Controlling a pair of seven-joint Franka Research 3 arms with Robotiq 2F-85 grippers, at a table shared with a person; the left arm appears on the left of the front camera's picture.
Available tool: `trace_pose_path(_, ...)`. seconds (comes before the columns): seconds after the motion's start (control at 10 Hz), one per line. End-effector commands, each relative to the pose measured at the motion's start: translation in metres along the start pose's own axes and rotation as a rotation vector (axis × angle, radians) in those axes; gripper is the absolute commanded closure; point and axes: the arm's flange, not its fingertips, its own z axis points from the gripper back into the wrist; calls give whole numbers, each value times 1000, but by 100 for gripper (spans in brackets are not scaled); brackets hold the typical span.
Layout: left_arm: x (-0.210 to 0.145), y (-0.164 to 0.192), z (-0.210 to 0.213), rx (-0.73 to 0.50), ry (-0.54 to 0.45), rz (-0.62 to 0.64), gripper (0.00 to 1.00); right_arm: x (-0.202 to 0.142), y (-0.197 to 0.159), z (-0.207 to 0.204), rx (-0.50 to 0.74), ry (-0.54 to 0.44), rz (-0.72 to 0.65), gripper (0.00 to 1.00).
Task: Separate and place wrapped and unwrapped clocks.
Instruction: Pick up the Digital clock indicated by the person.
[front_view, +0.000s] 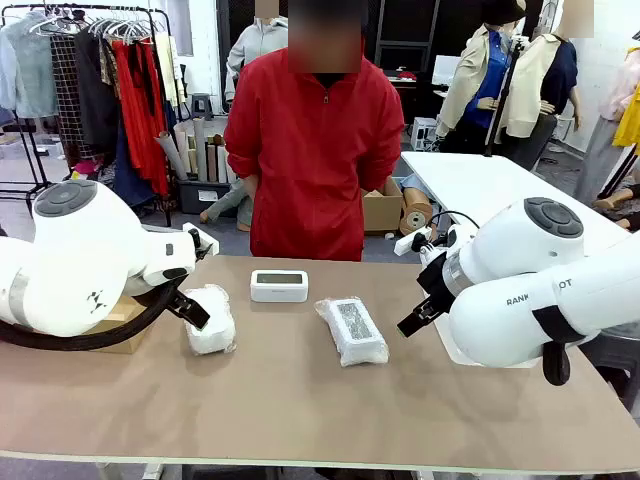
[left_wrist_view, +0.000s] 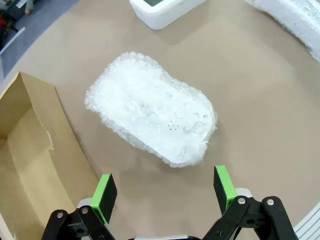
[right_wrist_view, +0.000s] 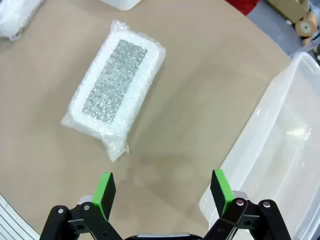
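left pincer (left_wrist_view: 165, 190) spread wide and empty, hovering over the rounder bubble-wrapped clock (left_wrist_view: 152, 107) on the table (left_wrist_view: 260, 100), just beside the cardboard box (left_wrist_view: 30, 150); right pincer (right_wrist_view: 164, 192) equally spread over the second wrapped clock (right_wrist_view: 115, 90), near the clear tub (right_wrist_view: 280, 145). bare white clock (front_view: 279, 286) lies between them, nearer the person. wrap is likely soft, springy and slick over a light rigid core (screen may be fragile), so pinch across the short width at mid-length, firm but not crushing.

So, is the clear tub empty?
Empty, where visible: the clear tub shows bare walls and floor; part lies outside the picture.
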Motion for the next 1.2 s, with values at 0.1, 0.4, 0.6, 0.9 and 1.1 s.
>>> trace_pose_path(0.1, 0, 0, 0, 0, 0, 0, 0, 0, 0, 0, 0, 0, 0, 0)
trace_pose_path(0.4, 0, 0, 0, 0, 0, 0, 0, 0, 0, 0, 0, 0, 0, 0)
trace_pose_path(0.6, 0, 0, 0, 0, 0, 0, 0, 0, 0, 0, 0, 0, 0, 0)
trace_pose_path(0.9, 0, 0, 0, 0, 0, 0, 0, 0, 0, 0, 0, 0, 0, 0)
trace_pose_path(1.1, 0, 0, 0, 0, 0, 0, 0, 0, 0, 0, 0, 0, 0, 0)
